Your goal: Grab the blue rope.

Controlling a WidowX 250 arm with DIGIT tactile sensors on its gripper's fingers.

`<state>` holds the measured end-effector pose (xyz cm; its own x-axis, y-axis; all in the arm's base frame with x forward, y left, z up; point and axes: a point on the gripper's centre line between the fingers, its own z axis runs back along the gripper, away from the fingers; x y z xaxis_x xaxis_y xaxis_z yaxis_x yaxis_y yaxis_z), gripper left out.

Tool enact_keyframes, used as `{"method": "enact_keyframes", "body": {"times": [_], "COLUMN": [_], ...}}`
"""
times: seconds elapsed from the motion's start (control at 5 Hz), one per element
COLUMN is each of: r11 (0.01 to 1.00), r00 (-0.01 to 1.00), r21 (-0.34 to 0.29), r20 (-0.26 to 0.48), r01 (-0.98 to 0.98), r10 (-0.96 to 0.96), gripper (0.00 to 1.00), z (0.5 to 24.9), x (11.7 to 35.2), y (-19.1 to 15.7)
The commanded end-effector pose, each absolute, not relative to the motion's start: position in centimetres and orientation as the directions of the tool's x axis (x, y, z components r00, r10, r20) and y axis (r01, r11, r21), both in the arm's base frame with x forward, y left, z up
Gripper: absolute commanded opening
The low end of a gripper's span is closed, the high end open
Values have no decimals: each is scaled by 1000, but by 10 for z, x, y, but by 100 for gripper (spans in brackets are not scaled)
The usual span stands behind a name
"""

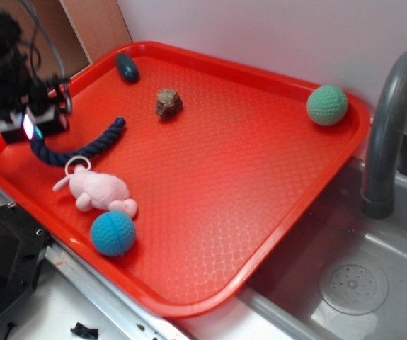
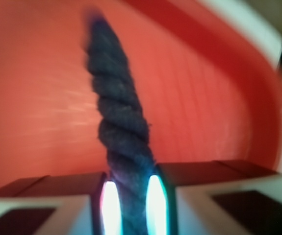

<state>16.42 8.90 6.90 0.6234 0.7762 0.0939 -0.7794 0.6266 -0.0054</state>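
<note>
While my gripper (image 2: pixel 129 208) is squeezing the blue rope (image 2: pixel 118 112) tight between my fingers (image 2: pixel 110 208), the rest is stretching out ahead of them over the red tray (image 2: pixel 42 98). I think lifting comes next, slowly.

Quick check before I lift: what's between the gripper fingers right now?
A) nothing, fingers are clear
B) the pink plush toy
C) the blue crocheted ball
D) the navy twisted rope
D: in the wrist view the blue rope runs straight between the lit pads of the gripper, which press against both of its sides.
</note>
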Motion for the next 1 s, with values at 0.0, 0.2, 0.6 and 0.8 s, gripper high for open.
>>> {"method": "enact_keyframes", "body": {"times": [0.0,0.2,0.6,0.8], "r11": [863,885,942,948], "r00": [860,894,936,941], "r21": [-112,-185,-116,-80], "r20": [88,58,131,119], "r01": [-493,-428,-314,-309], "r10": [502,444,328,317], "gripper": [0,0,0,0], "z": [164,192,202,193], "x": [186,198,200,202], "y": [39,13,-21,-19]}}
